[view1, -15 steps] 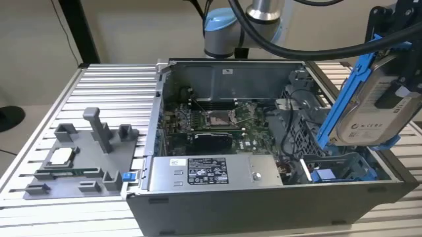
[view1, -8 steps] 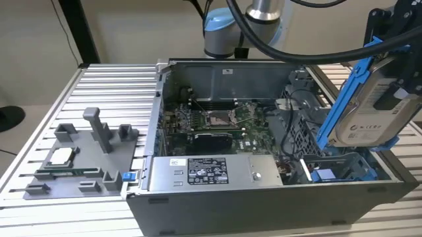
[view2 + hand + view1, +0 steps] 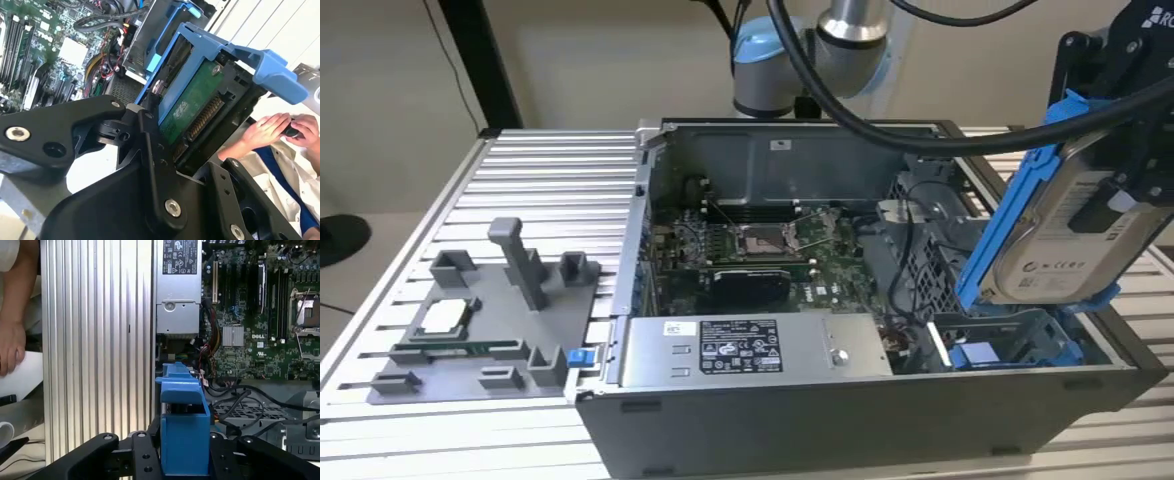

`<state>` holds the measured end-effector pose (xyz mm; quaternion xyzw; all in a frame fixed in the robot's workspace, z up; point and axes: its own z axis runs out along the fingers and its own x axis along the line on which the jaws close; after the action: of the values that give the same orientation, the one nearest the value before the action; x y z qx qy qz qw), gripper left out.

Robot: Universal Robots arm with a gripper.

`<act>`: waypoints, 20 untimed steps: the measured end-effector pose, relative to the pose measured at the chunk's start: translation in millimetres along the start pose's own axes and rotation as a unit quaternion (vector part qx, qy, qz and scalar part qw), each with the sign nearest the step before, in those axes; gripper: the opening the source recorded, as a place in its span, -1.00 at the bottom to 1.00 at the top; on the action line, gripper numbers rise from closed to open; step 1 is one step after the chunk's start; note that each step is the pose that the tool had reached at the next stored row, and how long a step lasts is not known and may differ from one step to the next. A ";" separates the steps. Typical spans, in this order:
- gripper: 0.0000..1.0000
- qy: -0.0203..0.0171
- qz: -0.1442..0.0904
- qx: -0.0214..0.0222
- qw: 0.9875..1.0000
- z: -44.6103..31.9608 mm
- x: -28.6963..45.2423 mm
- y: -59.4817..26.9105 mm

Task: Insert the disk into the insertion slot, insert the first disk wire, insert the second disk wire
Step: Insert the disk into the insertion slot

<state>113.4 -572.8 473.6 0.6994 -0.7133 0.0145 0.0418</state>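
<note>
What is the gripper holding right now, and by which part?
The gripper holds the flat silver hard drive, clamped across its two broad faces.

insertion slot (image 3: 1007, 335) — open on top | cables (image 3: 902, 338) crowd beside it | disk (image 3: 1067, 230) hangs above
</note>
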 end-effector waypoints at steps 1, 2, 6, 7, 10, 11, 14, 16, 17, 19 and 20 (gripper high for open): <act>-1.00 0.000 0.000 0.000 1.000 1.0 -0.1 -0.1; -1.00 0.000 0.000 0.000 1.000 2.1 -0.2 -0.1; -1.00 0.000 0.000 0.000 1.000 5.7 -0.5 -0.2; -1.00 0.000 0.000 0.000 1.000 6.6 -0.5 -0.2; -1.00 0.000 0.000 0.000 1.000 8.8 -0.7 -0.3; -1.00 0.000 0.000 0.000 1.000 9.5 -0.8 -0.4; -1.00 0.000 0.000 0.000 1.000 11.6 -0.9 -0.4; -1.00 0.000 0.000 0.000 1.000 12.9 -1.0 -0.5; -1.00 0.000 0.000 0.000 1.000 13.4 -1.1 -0.5; -1.00 0.000 0.000 0.000 1.000 14.7 -1.2 -0.6; -1.00 0.000 0.000 0.000 1.000 15.2 -1.2 -0.6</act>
<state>113.3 -572.8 458.4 0.6994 -0.7133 0.0145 0.0418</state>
